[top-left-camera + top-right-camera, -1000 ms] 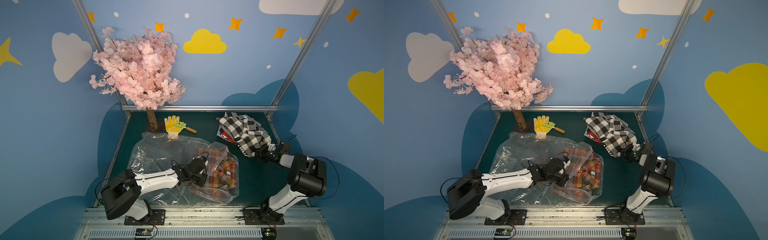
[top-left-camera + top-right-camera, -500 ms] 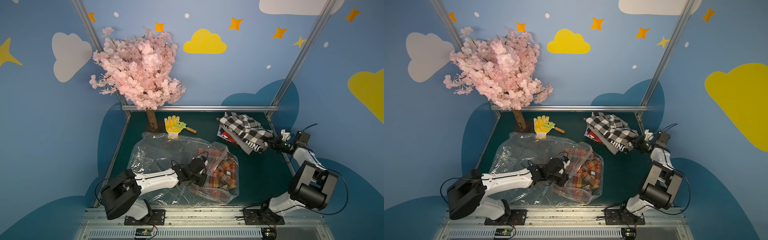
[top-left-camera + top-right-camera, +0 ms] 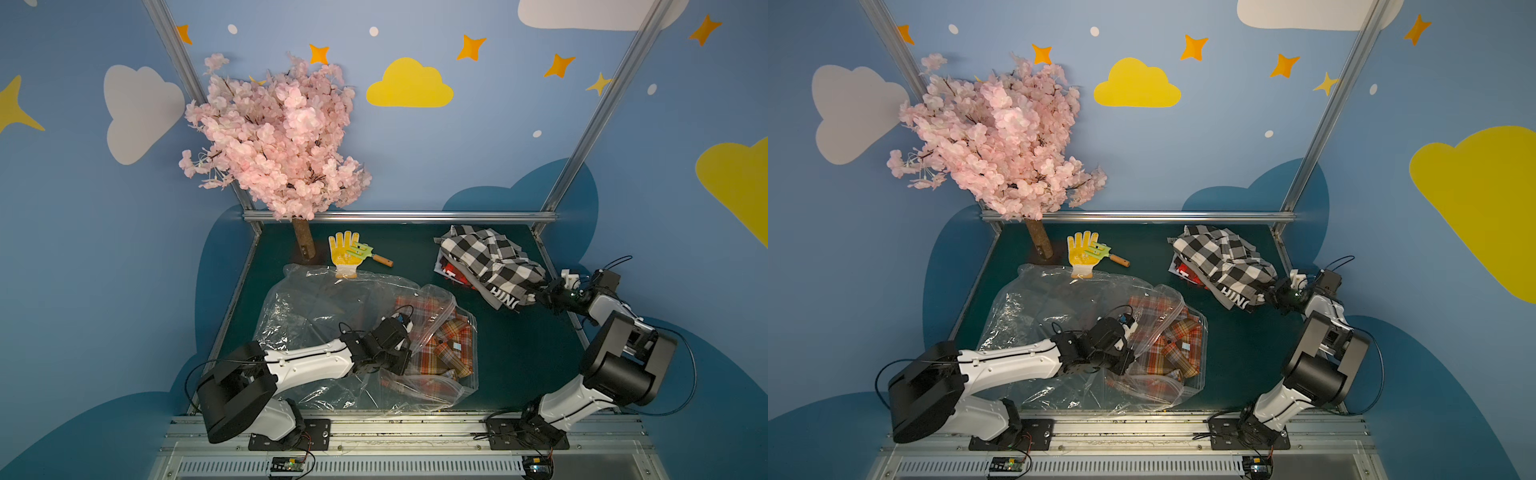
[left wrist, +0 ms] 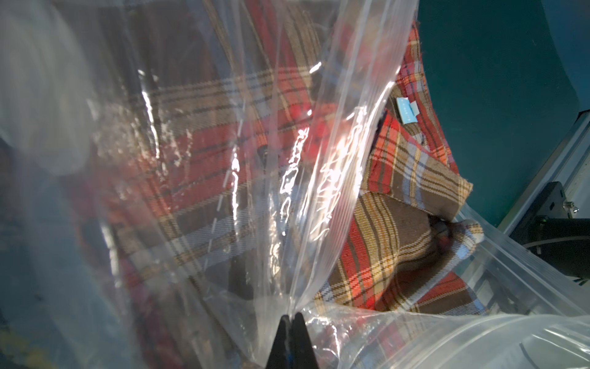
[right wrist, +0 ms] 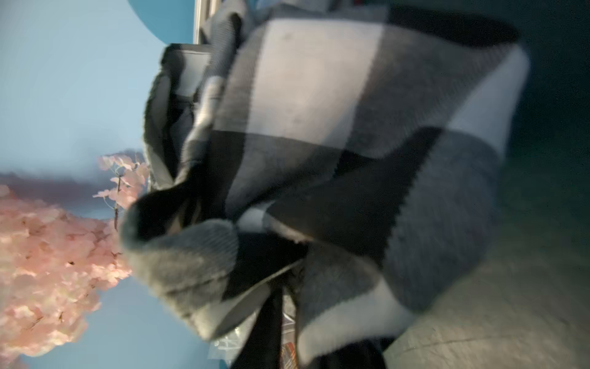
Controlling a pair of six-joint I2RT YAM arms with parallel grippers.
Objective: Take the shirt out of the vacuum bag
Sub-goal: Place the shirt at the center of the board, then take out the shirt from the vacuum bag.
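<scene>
The vacuum bag (image 3: 324, 307) (image 3: 1050, 307) lies crumpled across the green table. A red-orange plaid shirt (image 3: 444, 349) (image 3: 1171, 349) (image 4: 399, 179) lies in its open mouth, partly past the zip edge. My left gripper (image 3: 409, 362) (image 3: 1130, 360) (image 4: 291, 316) is shut on a pinch of the bag's clear plastic beside that shirt. My right gripper (image 3: 536, 297) (image 3: 1268, 297) (image 5: 289, 306) sits at the near edge of a black-and-white checked shirt (image 3: 486, 257) (image 3: 1221, 257) (image 5: 319, 111). Its jaws stand a little apart. Cloth drapes over one finger.
The checked shirt tops a pile at the back right with a red-and-white garment (image 3: 453, 276) and a dark lettered one (image 3: 505, 297). A pink blossom tree (image 3: 278, 137), a yellow glove (image 3: 344, 251) and a small rake (image 3: 370, 254) stand at the back left.
The right arm drew the checked shirt's near edge toward the table's right edge, baring the lettered garment beneath. The left arm and bag have not moved.
</scene>
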